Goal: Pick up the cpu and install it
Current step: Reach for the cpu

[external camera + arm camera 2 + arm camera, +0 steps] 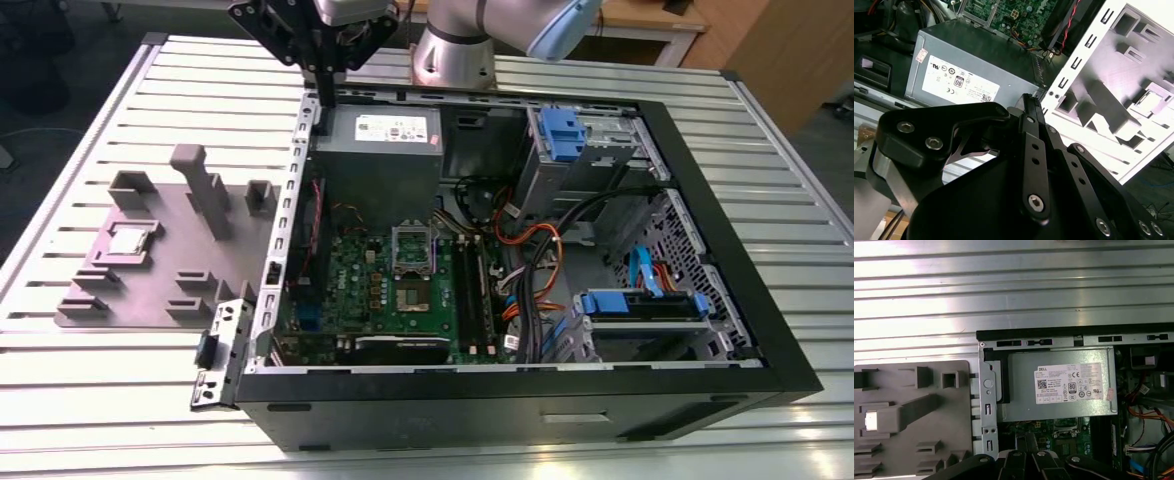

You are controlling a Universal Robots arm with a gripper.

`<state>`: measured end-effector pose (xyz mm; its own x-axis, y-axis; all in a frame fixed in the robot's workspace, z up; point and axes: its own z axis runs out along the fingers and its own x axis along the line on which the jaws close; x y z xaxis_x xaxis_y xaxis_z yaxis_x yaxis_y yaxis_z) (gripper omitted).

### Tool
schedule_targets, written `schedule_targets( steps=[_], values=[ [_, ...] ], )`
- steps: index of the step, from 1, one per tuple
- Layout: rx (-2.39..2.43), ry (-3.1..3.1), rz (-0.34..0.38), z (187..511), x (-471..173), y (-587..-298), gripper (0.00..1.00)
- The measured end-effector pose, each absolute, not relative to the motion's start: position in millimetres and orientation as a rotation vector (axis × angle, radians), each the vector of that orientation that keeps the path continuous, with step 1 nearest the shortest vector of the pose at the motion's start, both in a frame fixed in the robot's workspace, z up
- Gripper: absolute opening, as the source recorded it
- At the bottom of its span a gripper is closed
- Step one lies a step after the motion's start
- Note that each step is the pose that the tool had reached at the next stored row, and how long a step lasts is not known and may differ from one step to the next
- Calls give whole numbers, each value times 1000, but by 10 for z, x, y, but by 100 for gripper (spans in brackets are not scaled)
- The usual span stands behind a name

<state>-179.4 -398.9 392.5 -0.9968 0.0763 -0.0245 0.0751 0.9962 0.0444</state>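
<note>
The cpu (130,240) is a small silver square lying in a pocket of a grey fixture plate (167,285) on the table, at the exterior view's left of the open computer case (534,390). It also shows in the first wrist view as the cpu (871,421) and in the second wrist view as the cpu (1153,99). My gripper (324,88) hangs over the case's back corner, above the power supply's edge and well apart from the chip. Its black fingers meet at the tips with nothing between them, as the gripper (1028,99) shows.
A big grey power supply (378,150) with a white label fills the case's back. The green motherboard (360,285) carries the socket (411,295) with its metal frame (411,240) beside it. Cables (534,260) and blue drive bays (641,305) crowd the exterior view's right. A ribbed metal table (120,400) surrounds everything.
</note>
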Motion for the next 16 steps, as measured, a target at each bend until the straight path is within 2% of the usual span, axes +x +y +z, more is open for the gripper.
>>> schedule_targets(
  steps=[16],
  values=[
    [118,3112,68,3925,-1844,-3989,11]
  ],
)
